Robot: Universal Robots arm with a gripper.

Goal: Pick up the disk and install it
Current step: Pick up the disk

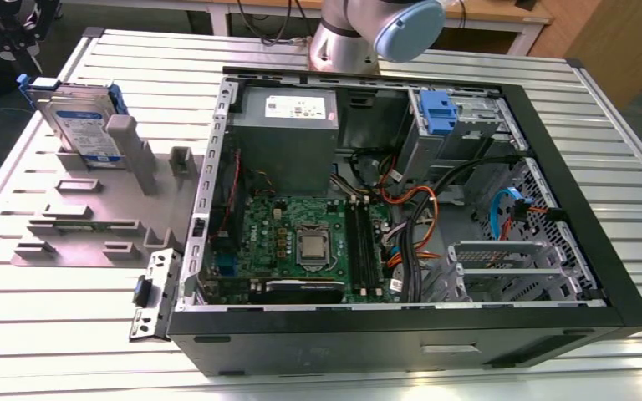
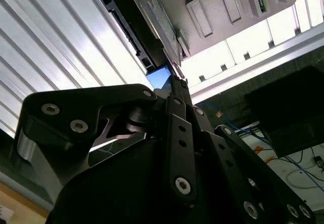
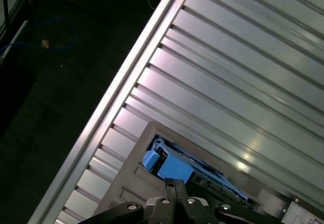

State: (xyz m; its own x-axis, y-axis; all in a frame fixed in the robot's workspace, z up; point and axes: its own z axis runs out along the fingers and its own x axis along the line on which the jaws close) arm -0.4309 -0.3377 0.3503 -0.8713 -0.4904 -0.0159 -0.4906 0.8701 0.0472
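Disk [image 3: 169,167] upright in rack [image 1: 87,209], blue corner just beyond closed hand [image 3: 174,185].

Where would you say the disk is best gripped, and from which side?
Grip the disk across its flat faces near the top edge, coming from above. It stands upright on edge in the grey holder, whose post covers its lower part, leaving the top free.

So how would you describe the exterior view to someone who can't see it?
An open desktop computer case lies on a ribbed metal table, its circuit board and cables exposed. At the exterior view's left, the disk stands upright in a grey holder. Part of a robot arm shows behind the case.
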